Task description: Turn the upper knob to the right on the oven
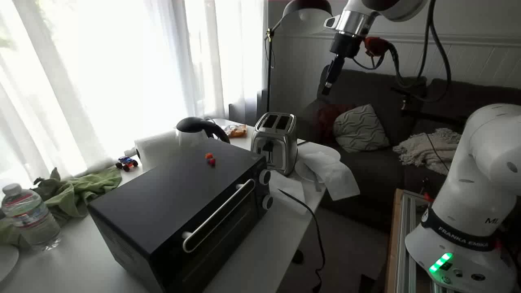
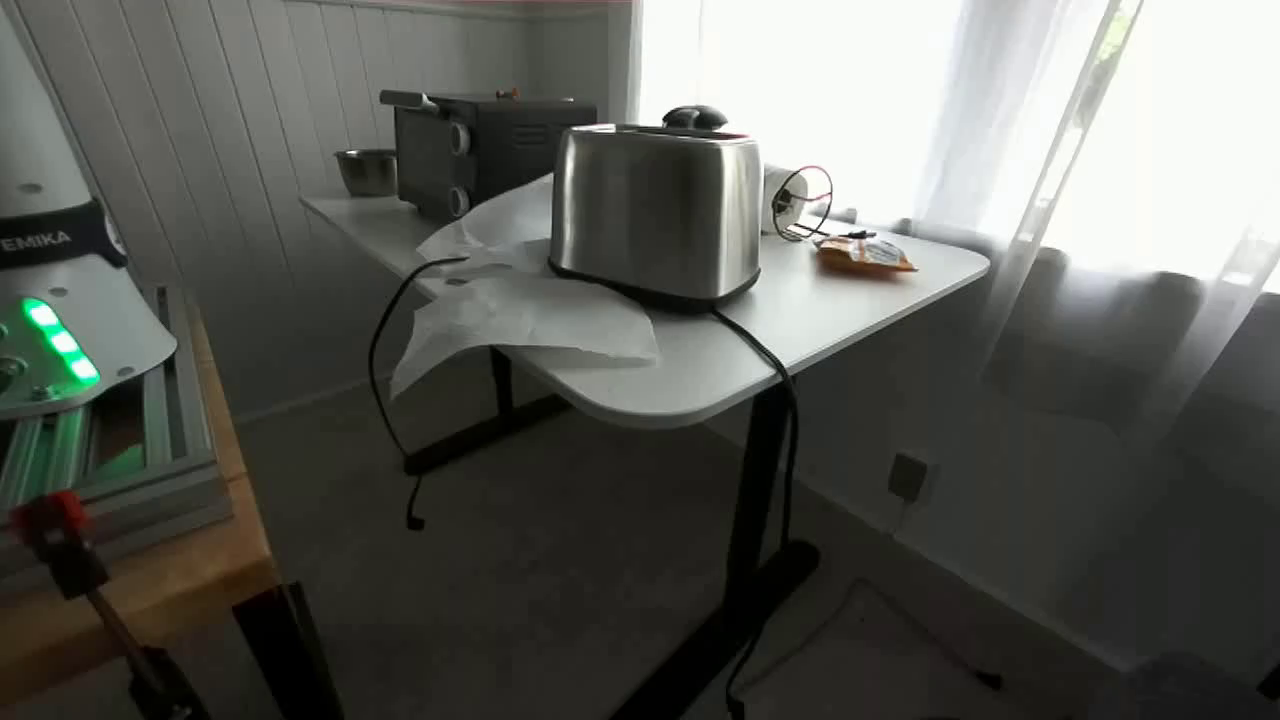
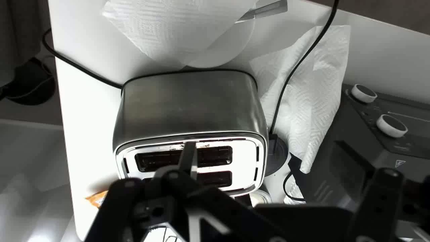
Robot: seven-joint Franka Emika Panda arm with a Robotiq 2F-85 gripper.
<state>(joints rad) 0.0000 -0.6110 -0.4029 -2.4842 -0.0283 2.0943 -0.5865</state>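
Black 2-fingered gripper (image 1: 327, 86) hangs high with its jaws spread wide and nothing between them, presumably ready to straddle a dial. Its goal, the upper round white-rimmed knob (image 1: 264, 177), sits well apart from it, at the far end of the front of the black box-shaped oven (image 1: 183, 183); the dial's setting is too small to read. A matching lower knob (image 1: 267, 202) lies just beneath, so the grasp likely has to sit high. That oven front faces right, toward the white robot base (image 1: 468, 258), which seems meant to put both dials within reach. Just beyond the oven's far side stands a brushed-steel 2-slot toaster (image 3: 191, 104), below the gripper in the wrist view; the approach probably should swing clear of it. Creased white paper towel (image 3: 312, 111) lies between toaster and oven, and a loose black cord (image 3: 312, 47) hanging over the edge of the white table (image 1: 81, 268) could snag.
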